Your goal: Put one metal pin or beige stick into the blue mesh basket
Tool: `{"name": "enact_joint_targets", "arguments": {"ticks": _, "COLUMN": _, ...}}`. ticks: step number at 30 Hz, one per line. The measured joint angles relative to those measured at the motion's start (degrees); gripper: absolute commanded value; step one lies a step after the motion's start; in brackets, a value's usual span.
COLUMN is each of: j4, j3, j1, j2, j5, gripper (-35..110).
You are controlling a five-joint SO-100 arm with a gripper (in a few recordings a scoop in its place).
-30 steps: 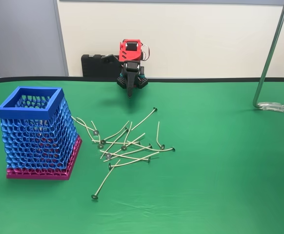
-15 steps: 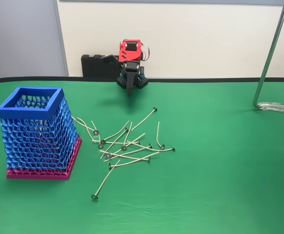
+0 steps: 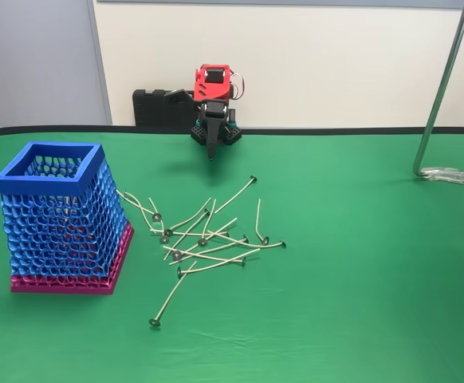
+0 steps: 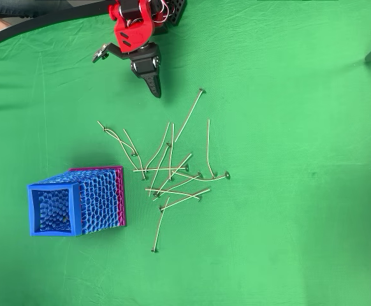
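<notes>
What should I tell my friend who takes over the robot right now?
Gripper: shut, holding nothing, parked at the far edge of the green table by the arm's base, clear of the sticks.
Beige sticks: about a dozen lie scattered on the cloth in a loose pile, next to the basket; one lies a bit apart, nearest the front in the fixed view.
Blue mesh basket: standing upright on its magenta base, left of the pile in the fixed view; I can't make out any stick inside.
Done: nothing yet.
Left: pick up one stick, carry it over the basket's open top, drop it in.
</notes>
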Motion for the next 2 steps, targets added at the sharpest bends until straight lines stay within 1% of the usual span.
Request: {"name": "enact_joint_targets", "arguments": {"ticks": 2, "j4": 0.0, "j3": 0.0, "j1": 0.0, "j2": 0.0, "j5": 0.0, "gripper": 1}}
